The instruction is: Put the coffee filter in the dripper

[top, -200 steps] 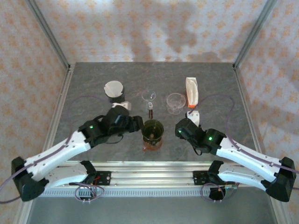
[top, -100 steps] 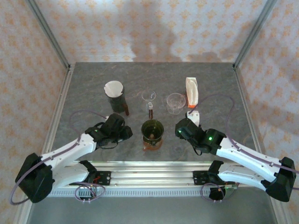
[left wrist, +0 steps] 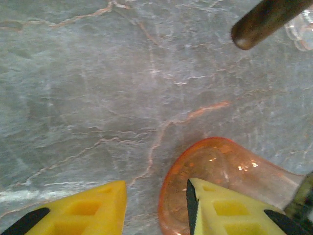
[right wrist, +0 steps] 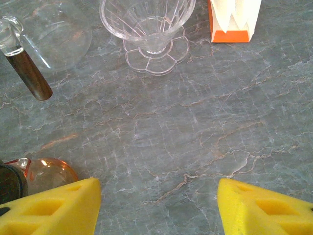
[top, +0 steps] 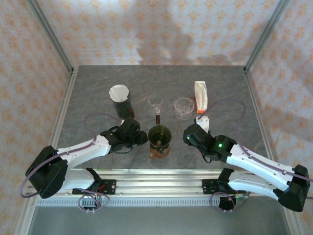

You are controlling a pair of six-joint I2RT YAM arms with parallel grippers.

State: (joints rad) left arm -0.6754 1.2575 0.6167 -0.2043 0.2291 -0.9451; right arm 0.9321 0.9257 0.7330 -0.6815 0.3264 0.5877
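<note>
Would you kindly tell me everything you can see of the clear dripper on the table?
The dripper is a clear ribbed cone, glass or plastic, on a flower-shaped foot. It stands upright on the grey marbled table, empty, no filter inside. A white filter pack stands close on one side, a clear jug on the other; neither seems to touch it.

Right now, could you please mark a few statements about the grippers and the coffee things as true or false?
1. The right gripper is open over bare table. True.
2. The left gripper is shut. False: it is open, beside the orange carafe.
3. The clear glass dripper stands upright. True.
4. A filter lies in the clear glass dripper. False: it is empty; a white filter sits on a dark holder.
</note>
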